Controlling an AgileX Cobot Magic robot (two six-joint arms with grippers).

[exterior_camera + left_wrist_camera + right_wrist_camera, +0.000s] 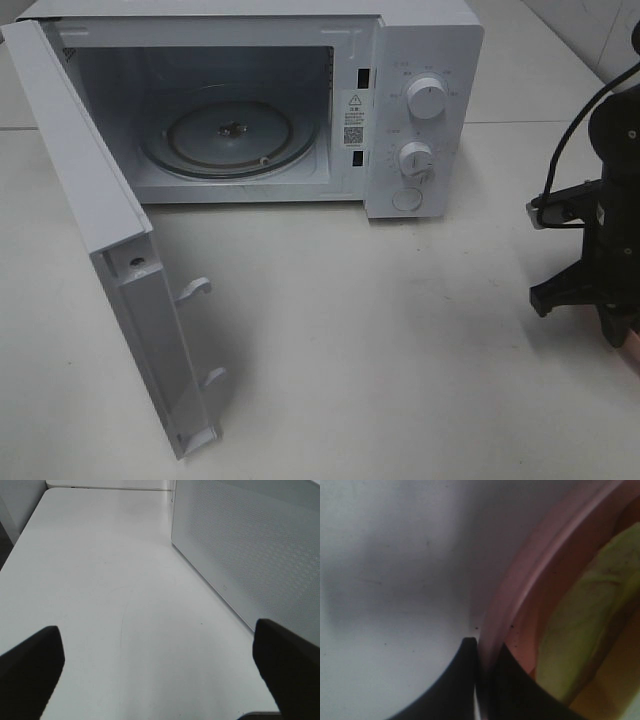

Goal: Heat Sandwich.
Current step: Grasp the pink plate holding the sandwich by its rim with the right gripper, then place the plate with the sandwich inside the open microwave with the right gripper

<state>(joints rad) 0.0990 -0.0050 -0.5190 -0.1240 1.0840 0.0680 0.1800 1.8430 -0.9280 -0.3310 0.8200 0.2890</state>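
- Microwave (420, 100): white, standing on the table (380, 330) at its far edge, left of centre.
- Door (90, 200): hinged on the left side and swung fully open, with its free end pointing toward the near-left corner of the table.
- Turntable (228, 135): a round glass disc lying flat on the cavity floor, with nothing on it.
- Controls: an upper knob (427, 100), a lower knob (416, 158) and a round button (407, 199) are stacked on the right-hand panel.
- Right gripper (480, 647): low over the table toward its right edge, about midway between the far and near edges. Its two dark fingers are pressed together with the rim of the pink plate (545, 555) pinched between them.
- Whether the plate rests on the table or is lifted cannot be told.
- Sandwich (585, 625): lies on the pink plate, inside the rim and just beside the gripped section. Only pale green lettuce and a tan edge are visible, and both are blurred.
- Left gripper (160, 670): spread wide, with one fingertip at each side of the wrist view. Bare table surface shows between them and nothing is held.
- A white perforated panel (250, 550) of the microwave stands just beside the left gripper. Which face it is cannot be told.
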